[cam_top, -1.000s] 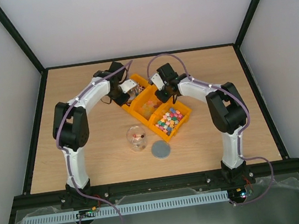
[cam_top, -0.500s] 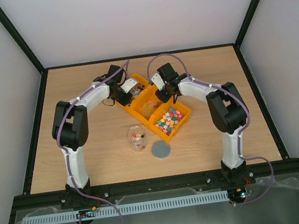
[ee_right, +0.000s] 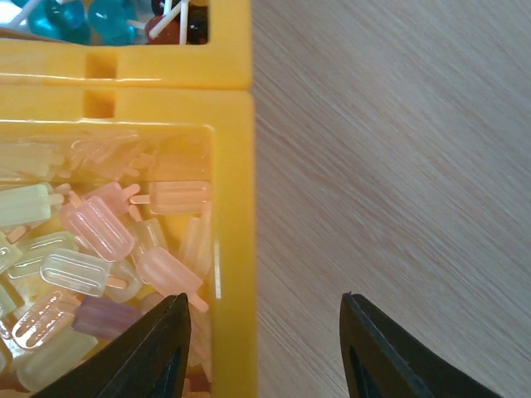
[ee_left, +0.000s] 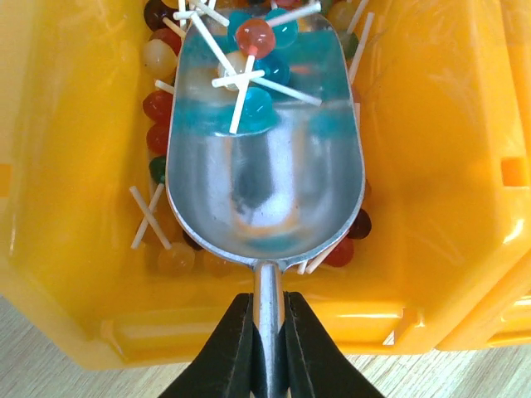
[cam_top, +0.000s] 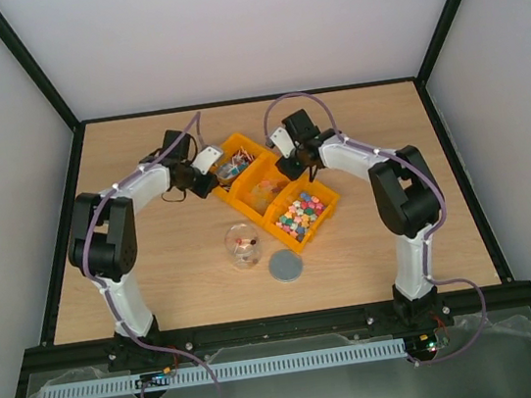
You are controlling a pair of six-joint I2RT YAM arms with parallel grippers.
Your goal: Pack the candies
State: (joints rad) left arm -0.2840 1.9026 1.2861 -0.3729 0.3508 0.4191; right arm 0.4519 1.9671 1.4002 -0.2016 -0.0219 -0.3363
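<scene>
**Yellow bins: scoop loaded at far bin, right claw astride middle bin wall**

Three yellow bins sit in a slanting row on the wooden table [cam_top: 156, 264], touching side to side.

Far bin [ee_left: 431, 166]: holds ball lollipops [ee_left: 158, 108] in red, dark, amber and blue, with white sticks. The left claw [ee_left: 267, 303] is clamped together on the thin handle of a metal scoop [ee_left: 265, 207]. The scoop bowl lies inside this bin, pointing away from the claw. At its far end it carries a small heap of candies [ee_left: 255, 35]: one red ball on top, blue ones beneath, sticks crossing.

Middle bin [ee_right: 232, 166]: holds pale ice-lolly shaped sweets [ee_right: 95, 228] in pink, peach, yellow and clear. The right claw [ee_right: 261, 303] stands with its jaws apart astride this bin's side wall, one finger over the sweets and the other over bare table. It grips nothing.

Near bin [cam_top: 289, 241]: holds pastel cubes [cam_top: 299, 214] of mixed colours.

A clear cup [cam_top: 243, 247] stands upright on the table just beside the near bin, with a few candies at its bottom. A grey disc [cam_top: 286, 266] lies flat near the cup, at the near bin's front corner.
</scene>
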